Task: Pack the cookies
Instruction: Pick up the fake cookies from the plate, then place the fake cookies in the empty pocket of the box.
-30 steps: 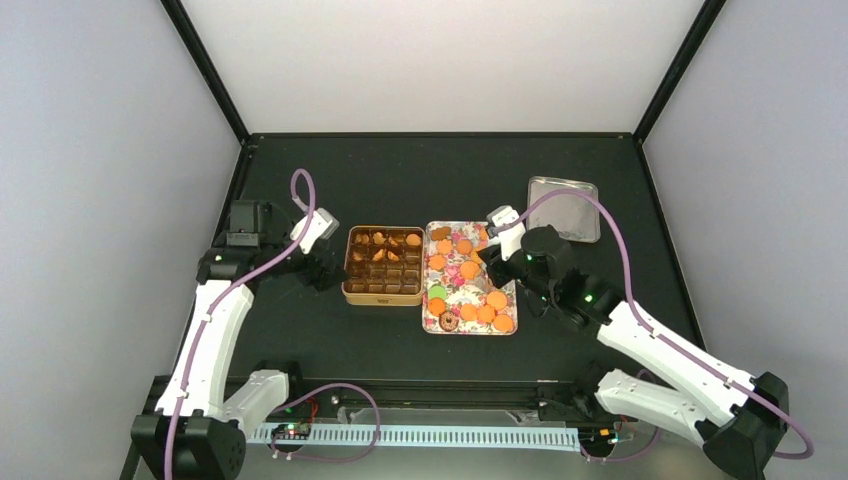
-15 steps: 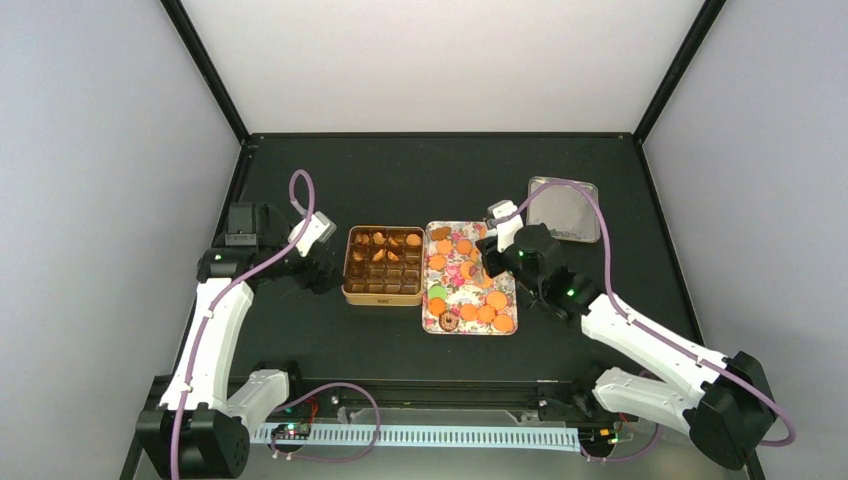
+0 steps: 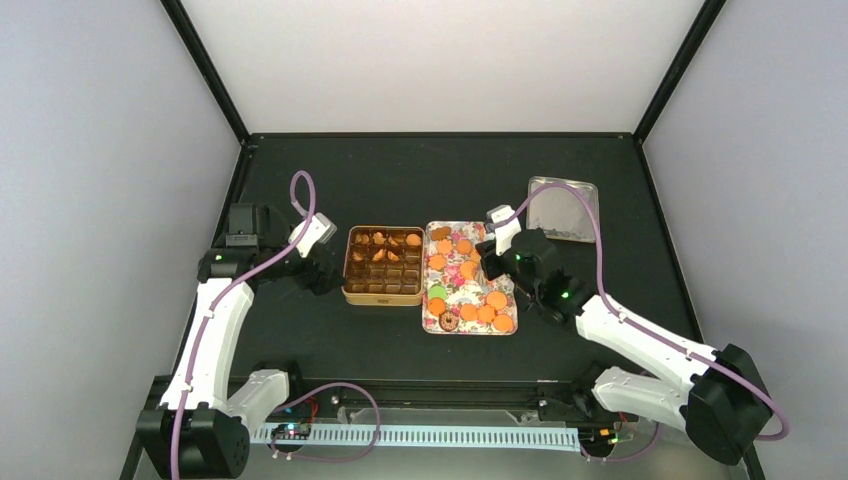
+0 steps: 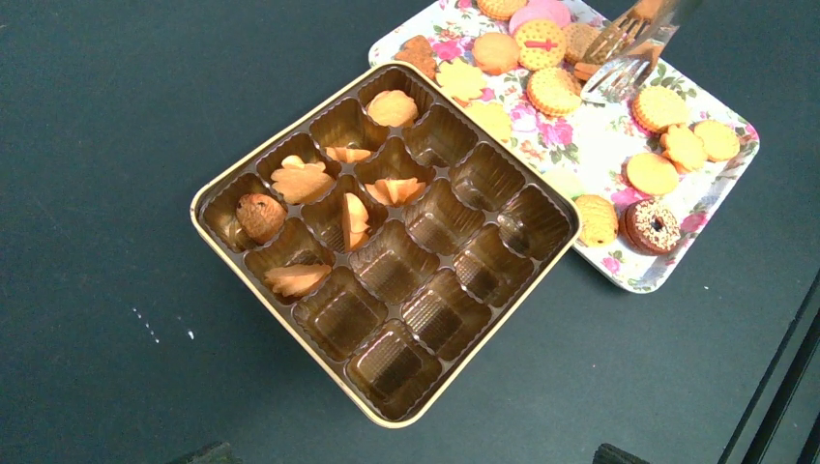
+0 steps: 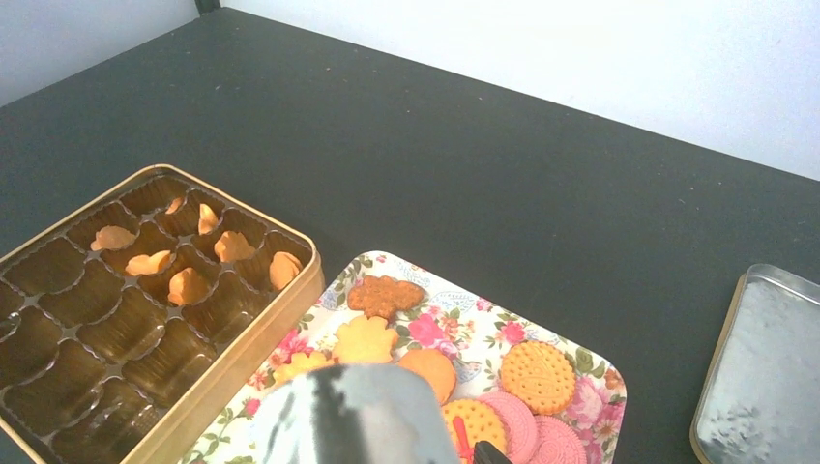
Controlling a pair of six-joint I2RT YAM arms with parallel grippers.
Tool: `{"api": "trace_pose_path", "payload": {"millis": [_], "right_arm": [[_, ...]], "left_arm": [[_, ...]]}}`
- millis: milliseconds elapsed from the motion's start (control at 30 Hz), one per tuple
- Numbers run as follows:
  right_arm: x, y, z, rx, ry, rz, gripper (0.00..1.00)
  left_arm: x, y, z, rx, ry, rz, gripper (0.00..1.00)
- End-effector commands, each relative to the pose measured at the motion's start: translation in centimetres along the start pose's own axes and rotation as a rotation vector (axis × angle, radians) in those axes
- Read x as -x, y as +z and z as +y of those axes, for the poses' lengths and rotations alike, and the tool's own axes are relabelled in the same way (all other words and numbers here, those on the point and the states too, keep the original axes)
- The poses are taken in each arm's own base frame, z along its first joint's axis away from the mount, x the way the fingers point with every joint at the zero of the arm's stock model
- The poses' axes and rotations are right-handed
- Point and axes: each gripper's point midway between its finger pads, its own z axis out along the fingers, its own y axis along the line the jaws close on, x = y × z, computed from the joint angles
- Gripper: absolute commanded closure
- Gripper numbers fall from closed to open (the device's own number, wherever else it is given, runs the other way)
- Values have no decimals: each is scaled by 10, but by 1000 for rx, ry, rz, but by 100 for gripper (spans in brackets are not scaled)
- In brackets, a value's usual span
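A black table (image 3: 420, 170) sits inside white walls. At the centre of the top view is a square gold tin (image 3: 383, 265) lined with moulded brown plastic cups. Just beside it on the right lies a flowered tray (image 3: 455, 285), and a silver lid (image 3: 563, 208) lies well apart at the upper right.

Most of the cookies (image 3: 497, 300) are on the tray: round orange ones, a green one (image 3: 437, 291) at its left edge, a pink one (image 4: 539, 12) at the far end and a brown ring (image 4: 653, 224) in a near corner. Seven more sit in the cups of the tin's top two rows.

The left gripper (image 3: 333, 270) hangs just left of the tin. In its wrist view only two dark tips show, at the bottom edge. They stand wide apart with nothing between them.

The right gripper (image 3: 487, 262) is over the tray's right side. In the left wrist view two fork-like metal tips (image 4: 624, 70) enter at the upper right, low over the round cookies, with one tine against an orange biscuit. In the right wrist view a blurred grey shape (image 5: 353, 416) covers the fingers, so I cannot tell whether that claw is apart or closed.
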Motion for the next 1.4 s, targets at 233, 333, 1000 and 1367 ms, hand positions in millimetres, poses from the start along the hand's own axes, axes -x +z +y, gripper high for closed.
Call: {"api": "trace_pose_path", "payload": {"millis": [233,333,1000,1367], "right_arm": [[9,-4,1,11,8,-21,83],[26,-10,-1,3,-1,-56,88],[136,6,57,245,-21,-198,99],[134,72,116,332,-93,-108,99]], "left_arm": [[3,-3,1,1,16,-7,2],[5,-4,2,7,15,-11,3],[-9,-4,24,72,-39,14,3],[-79,18,85,226,-137,162,7]]}}
